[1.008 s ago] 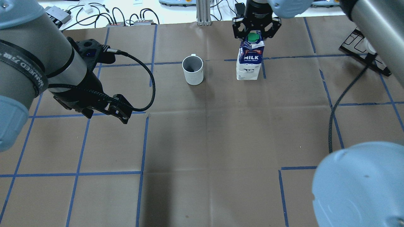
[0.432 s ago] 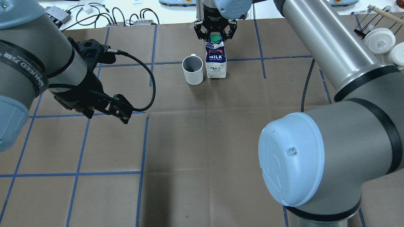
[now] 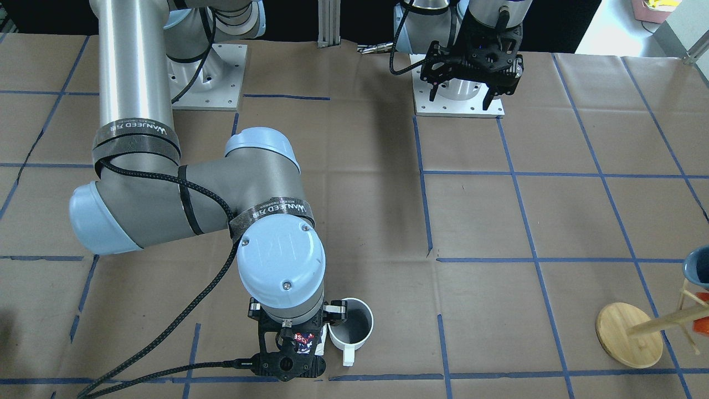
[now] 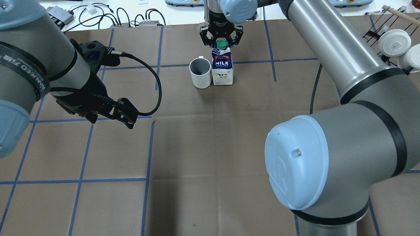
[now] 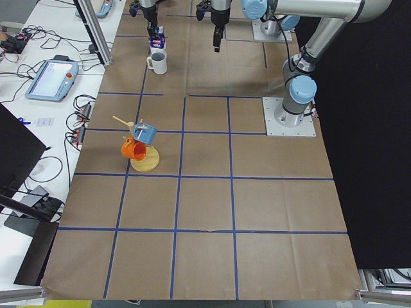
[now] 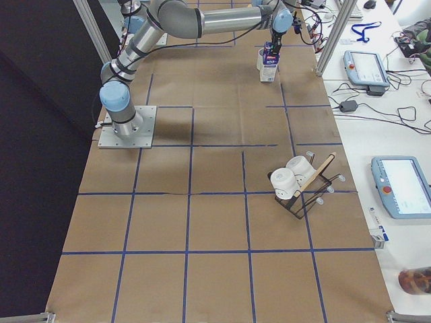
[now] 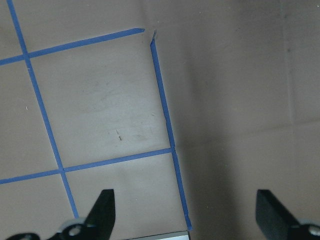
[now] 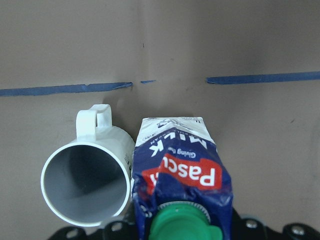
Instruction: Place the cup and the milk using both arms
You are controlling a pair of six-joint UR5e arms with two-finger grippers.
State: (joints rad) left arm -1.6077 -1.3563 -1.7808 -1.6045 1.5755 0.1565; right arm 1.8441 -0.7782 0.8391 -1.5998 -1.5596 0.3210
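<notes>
The white cup (image 4: 200,72) stands upright on the brown paper, with its handle turned to the far side. The milk (image 4: 222,67) stands right beside it, touching or nearly touching, as the right wrist view shows for the milk (image 8: 182,175) and the cup (image 8: 87,185). My right gripper (image 4: 220,38) comes down from above and is shut on the carton's top by the green cap. In the front-facing view it (image 3: 288,354) covers most of the milk, next to the cup (image 3: 350,330). My left gripper (image 4: 129,118) is open and empty, well to the left and nearer me than the cup. Its fingers (image 7: 102,210) stand wide apart above bare paper.
A black rack with white cups (image 4: 393,42) stands at the far right edge. A wooden mug tree (image 3: 628,335) with a blue and an orange mug stands at the table's left end. Cables and boxes (image 4: 98,14) lie beyond the far edge. My right arm's elbow (image 4: 302,164) hangs over the near right.
My right gripper has carried the milk leftward, from about one square right of the cup to right beside it. My left arm has not moved.
</notes>
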